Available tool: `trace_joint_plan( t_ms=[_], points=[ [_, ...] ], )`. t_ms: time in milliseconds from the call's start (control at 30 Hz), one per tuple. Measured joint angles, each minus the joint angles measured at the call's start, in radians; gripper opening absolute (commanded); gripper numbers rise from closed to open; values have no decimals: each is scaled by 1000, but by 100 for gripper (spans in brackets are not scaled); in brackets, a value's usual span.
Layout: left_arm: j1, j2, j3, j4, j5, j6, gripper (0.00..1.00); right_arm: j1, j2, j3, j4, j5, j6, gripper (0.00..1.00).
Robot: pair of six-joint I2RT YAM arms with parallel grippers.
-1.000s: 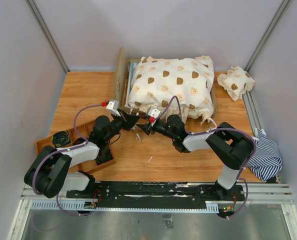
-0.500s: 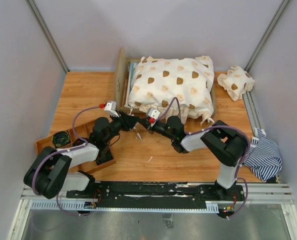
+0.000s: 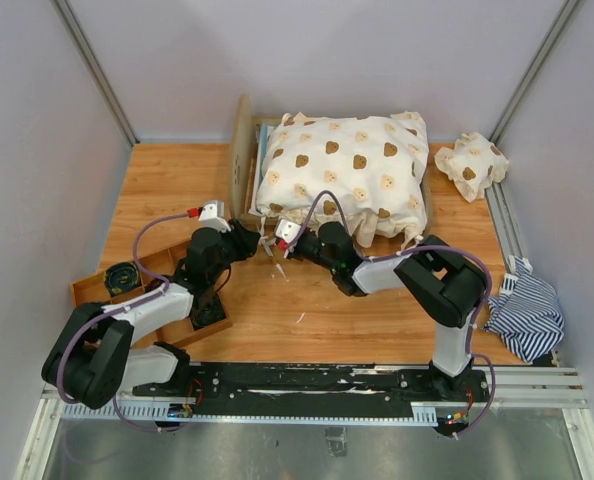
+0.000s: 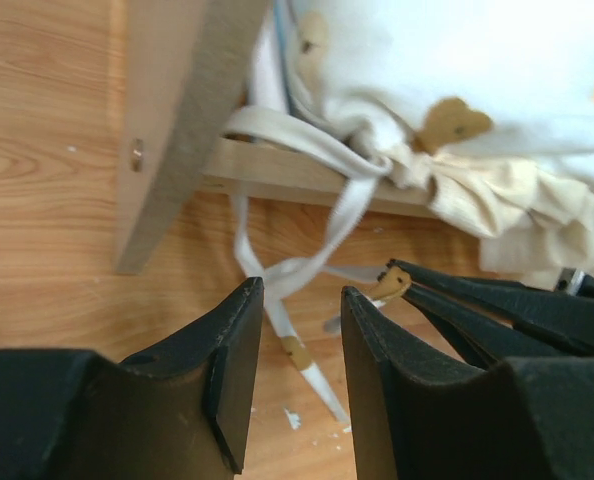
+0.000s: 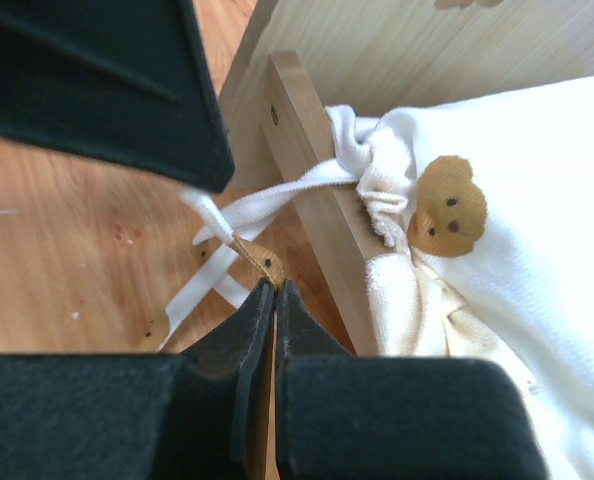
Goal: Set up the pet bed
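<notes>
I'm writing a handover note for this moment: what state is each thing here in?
pet bed: standing on the table, covered.
cover: spread over the bed.
ribbon tie: looped round the bed's rail, ends loose.
left gripper: fingers open, empty.
right gripper: fingers shut on the ribbon tie's tip.
pillow: off the bed, on the table.
striped cloth: crumpled at the table edge.

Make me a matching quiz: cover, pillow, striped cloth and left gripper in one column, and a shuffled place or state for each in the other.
1. cover
2. pillow
3. striped cloth
4. left gripper

A. far right corner
B. open
C. on the bed
D. near right edge

Pairs: 1-C, 2-A, 3-D, 4-B
</notes>
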Motion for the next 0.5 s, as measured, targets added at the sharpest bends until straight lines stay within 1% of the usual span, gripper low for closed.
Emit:
trace_joint_plan(
  t_ms=[167, 300, 500],
  points=[
    [49, 48, 47, -35, 28, 7, 42, 0, 35, 19, -26, 39, -47, 0],
    [51, 66, 55, -35, 60, 18, 44, 0, 57, 21, -26, 76, -46, 0],
    [51, 95, 79, -32, 114, 48, 44, 0, 79, 21, -16, 103, -13, 0]
  ],
)
